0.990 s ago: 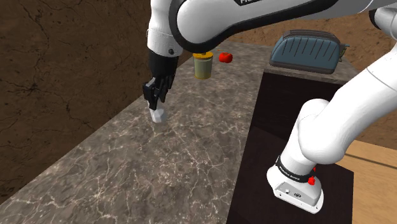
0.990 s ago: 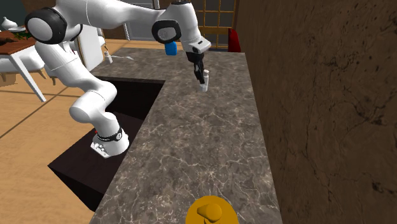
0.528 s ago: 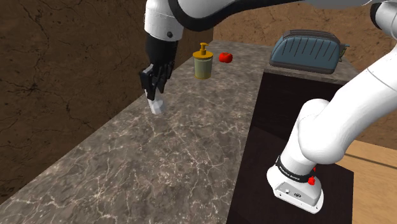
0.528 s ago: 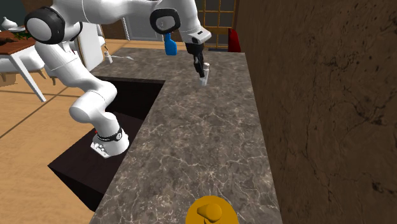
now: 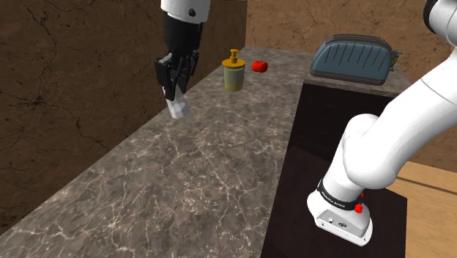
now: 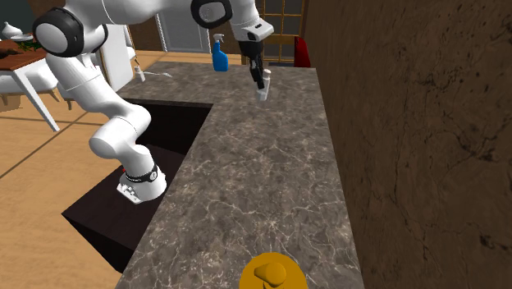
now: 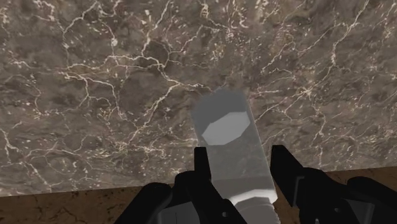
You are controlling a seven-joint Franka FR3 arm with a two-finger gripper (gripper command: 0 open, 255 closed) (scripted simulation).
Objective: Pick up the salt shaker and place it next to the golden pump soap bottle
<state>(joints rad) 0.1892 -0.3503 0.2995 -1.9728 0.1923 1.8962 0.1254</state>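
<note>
Lifted higher off the desk (image 5: 183, 190) than a second ago: end effector (image 5: 173, 97), closed around the pale salt shaker (image 5: 176, 110), carrying it tilted and clear of the surface, well apart from the golden pump soap bottle (image 5: 233, 73). Judged mid-carry, pick-up done. Next: travel toward the soap bottle, stop just beside it without knocking it, lower upright, then let go.

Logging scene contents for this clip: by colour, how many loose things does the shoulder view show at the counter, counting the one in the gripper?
White: 1, the salt shaker
Golden: 1, the pump soap bottle
Red: 1, a small round thing
Blue-grey: 1, the toaster
Total: 4
</note>
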